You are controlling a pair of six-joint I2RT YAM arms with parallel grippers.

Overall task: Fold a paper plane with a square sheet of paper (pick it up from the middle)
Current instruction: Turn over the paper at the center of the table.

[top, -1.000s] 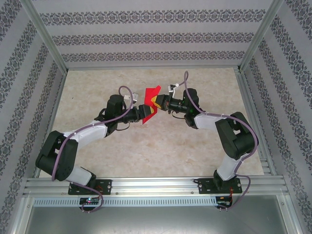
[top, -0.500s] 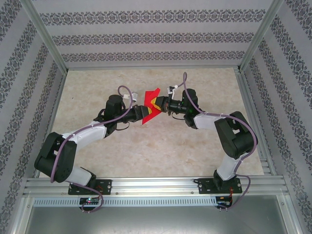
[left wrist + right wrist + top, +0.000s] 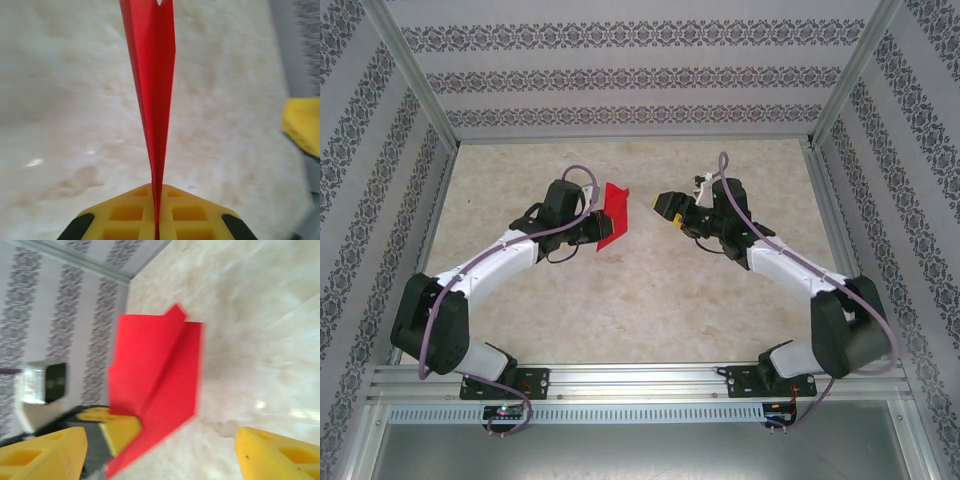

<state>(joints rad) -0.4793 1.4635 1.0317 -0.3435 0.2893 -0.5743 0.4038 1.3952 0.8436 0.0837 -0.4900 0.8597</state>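
Note:
The square sheet of paper (image 3: 614,212) is bright red and folded into flat layers with a diagonal crease. It hangs above the table at centre-left, held on edge. My left gripper (image 3: 598,226) is shut on its lower edge. In the left wrist view the paper (image 3: 152,75) rises as a thin blade from between the closed yellow jaws of the left gripper (image 3: 156,189). My right gripper (image 3: 666,205) stands open to the right of the paper, not touching it. In the right wrist view the paper (image 3: 160,375) faces the right gripper (image 3: 160,442), whose jaws are spread wide.
The beige table (image 3: 650,300) is bounded by patterned walls and metal posts (image 3: 415,85). The left gripper's yellow finger (image 3: 119,432) shows in the right wrist view. A right finger (image 3: 302,125) shows at the left wrist view's right edge.
The right gripper opened, let go of the paper and drew back to the right. The left gripper closed on the paper and carried it left and slightly away.

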